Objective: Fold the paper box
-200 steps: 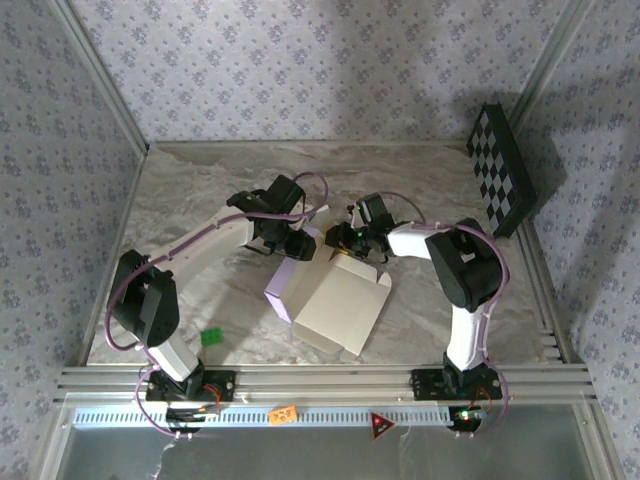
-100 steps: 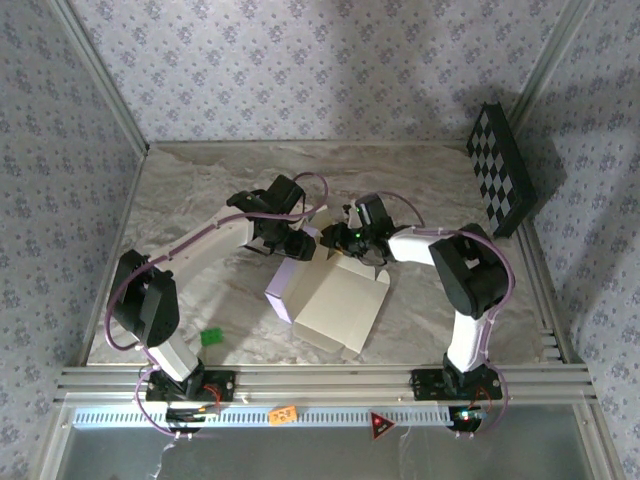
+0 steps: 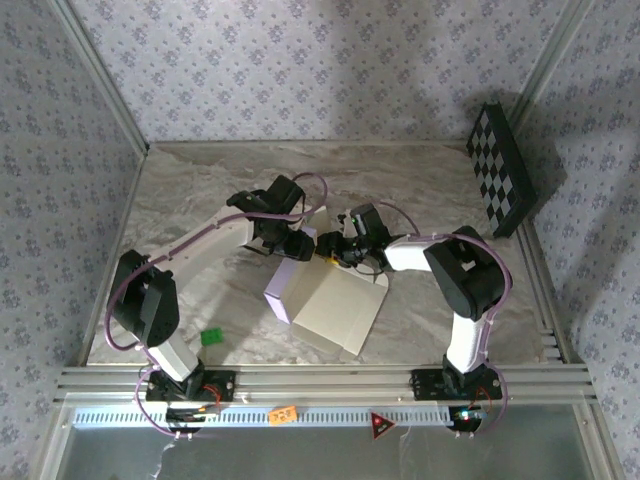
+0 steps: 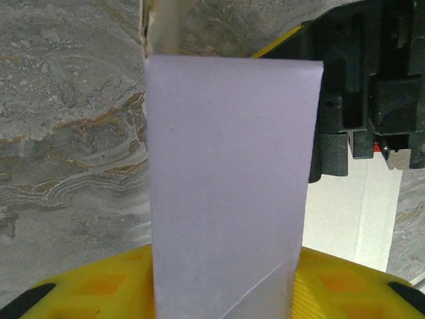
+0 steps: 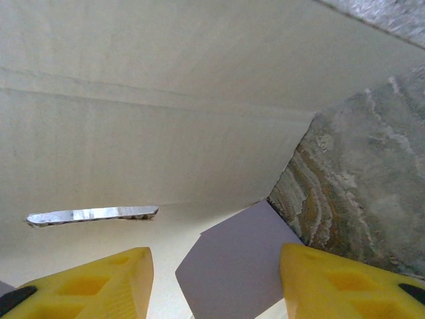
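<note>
The paper box (image 3: 335,308) sits in the middle of the marble table (image 3: 200,200). From above, its big flat side is cream and faces up, and a pale purple side (image 3: 280,292) shows on its left. The two grippers meet at the far edge of the box. The left gripper (image 3: 300,245) comes in from the left and the right gripper (image 3: 330,252) from the right, and they are very close to each other. In the left wrist view, a tall purple flap (image 4: 229,173) stands up between the yellow fingers (image 4: 86,292). These fingers are about half open, and the flap fills the gap from one finger to the other. They are not pressed flat on it, and I cannot tell if they squeeze its edges. To the right of the flap is the black body of the right gripper, with cream card (image 4: 345,212) below it. In the right wrist view, the yellow fingers (image 5: 345,279) are apart and hold nothing. A pointed bit of purple card (image 5: 232,266) lies in the gap between them. Just ahead is a wide cream wall (image 5: 166,100) of the box with a thin slot (image 5: 93,214) cut in it. A checkerboard panel (image 3: 503,168) leans at the far right of the table, well away from the box. A small green thing (image 3: 211,337) lies near the left arm's base.
</note>
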Controlling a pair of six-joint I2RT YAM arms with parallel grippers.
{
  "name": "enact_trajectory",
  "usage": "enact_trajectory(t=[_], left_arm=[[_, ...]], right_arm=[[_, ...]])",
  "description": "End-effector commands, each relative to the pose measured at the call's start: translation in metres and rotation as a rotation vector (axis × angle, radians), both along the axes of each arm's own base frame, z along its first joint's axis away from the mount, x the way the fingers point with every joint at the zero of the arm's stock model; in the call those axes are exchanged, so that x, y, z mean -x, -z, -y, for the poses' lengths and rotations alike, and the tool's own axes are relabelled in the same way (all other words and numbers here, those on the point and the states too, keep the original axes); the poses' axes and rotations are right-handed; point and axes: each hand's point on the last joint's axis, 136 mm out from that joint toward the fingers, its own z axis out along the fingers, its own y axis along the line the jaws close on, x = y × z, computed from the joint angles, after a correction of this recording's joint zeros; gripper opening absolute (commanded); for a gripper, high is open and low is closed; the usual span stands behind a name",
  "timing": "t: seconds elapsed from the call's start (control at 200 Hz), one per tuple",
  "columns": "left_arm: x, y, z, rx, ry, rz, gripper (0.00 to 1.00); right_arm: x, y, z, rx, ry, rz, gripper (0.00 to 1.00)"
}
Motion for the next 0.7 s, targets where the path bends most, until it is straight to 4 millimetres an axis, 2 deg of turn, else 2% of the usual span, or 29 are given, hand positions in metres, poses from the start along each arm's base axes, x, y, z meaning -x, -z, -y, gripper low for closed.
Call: enact_trajectory(t=[0.0,0.135,0.375,0.695], left_arm=[[0.004,0.001,0.003,0.007,-0.002,-0.023,0.46],[0.005,0.002,0.002,0.004,-0.009,-0.027,0.46],[0.006,0.002,0.002,0.004,-0.014,-0.031,0.46],[0.006,0.003,0.003,0.008,-0.016,-0.037,0.46]], right_arm=[[0.008,-0.015,-0.012,-0.066,-0.034,0.002,0.57],[0.013,-0.007,-0.013,-0.063,-0.034,-0.026,0.56],[0.020,0.008,-0.013,-0.055,-0.030,-0.084,0.41],[0.036,0.046,-0.001,0.087,-0.031,-0.189,0.28]])
